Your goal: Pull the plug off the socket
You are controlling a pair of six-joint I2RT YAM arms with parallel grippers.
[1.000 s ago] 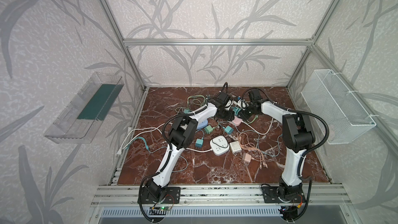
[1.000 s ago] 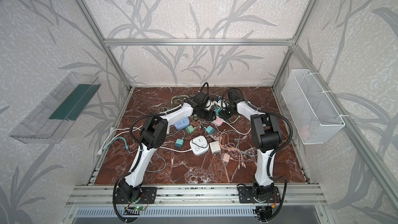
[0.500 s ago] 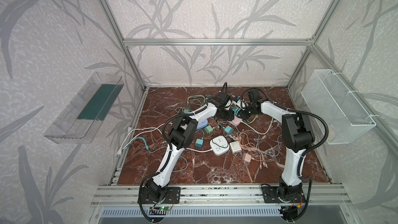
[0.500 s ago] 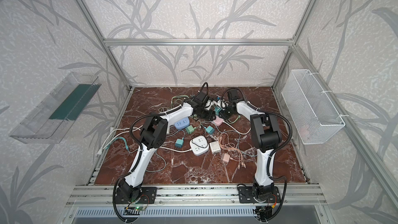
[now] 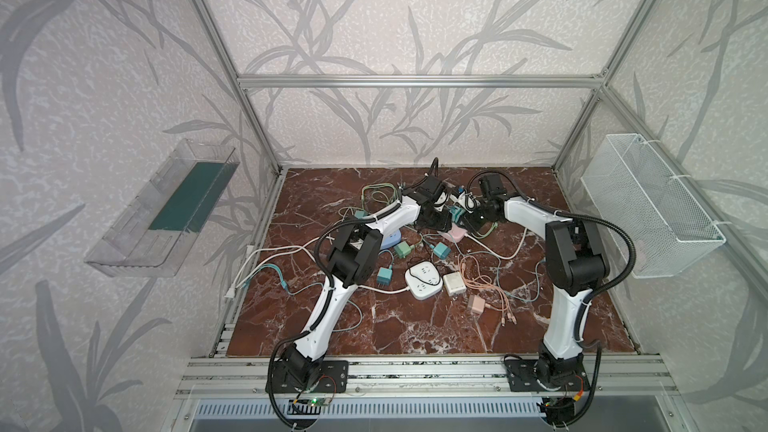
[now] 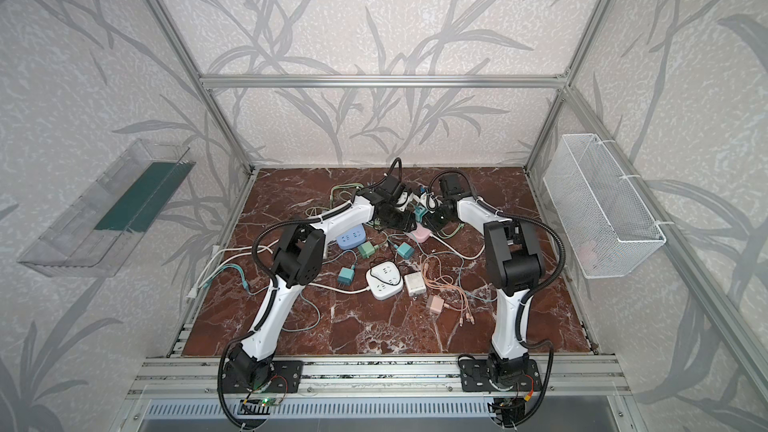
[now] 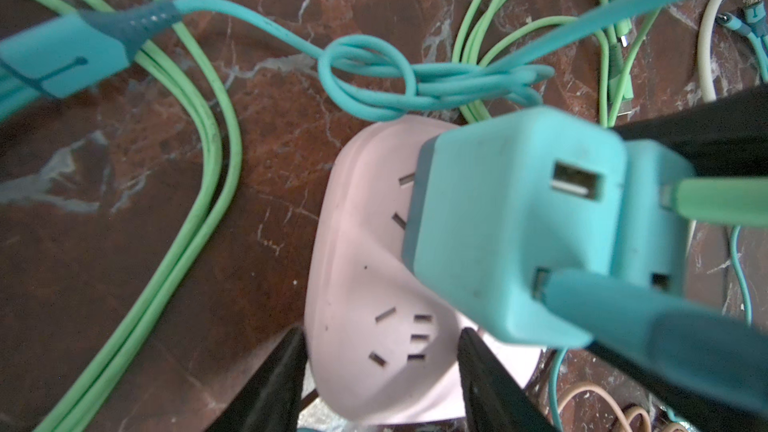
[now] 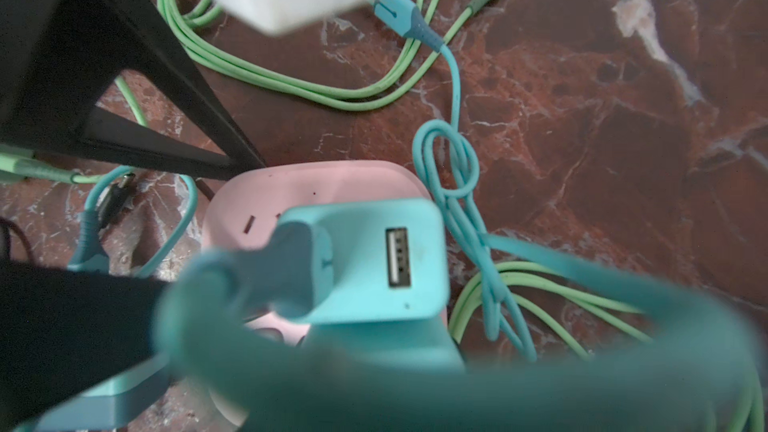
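on the tabletop (image 5: 415,334), right tool (image 5: 467,220) has narrowed beside the plug (image 7: 511,234), hold unclear; left tool (image 7: 382,367) clamps the socket (image 7: 361,268) for pulling.

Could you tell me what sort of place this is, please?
Probably a lab robot cell: an aluminium frame with wallpapered panels encloses a marble-patterned table, with a left arm and right arm bolted to its front rail.

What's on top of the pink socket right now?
A teal charger sits on the pink socket, with a teal cable in one port and the other port empty. Its prongs and the outlets beneath it are hidden. One outlet group shows bare.
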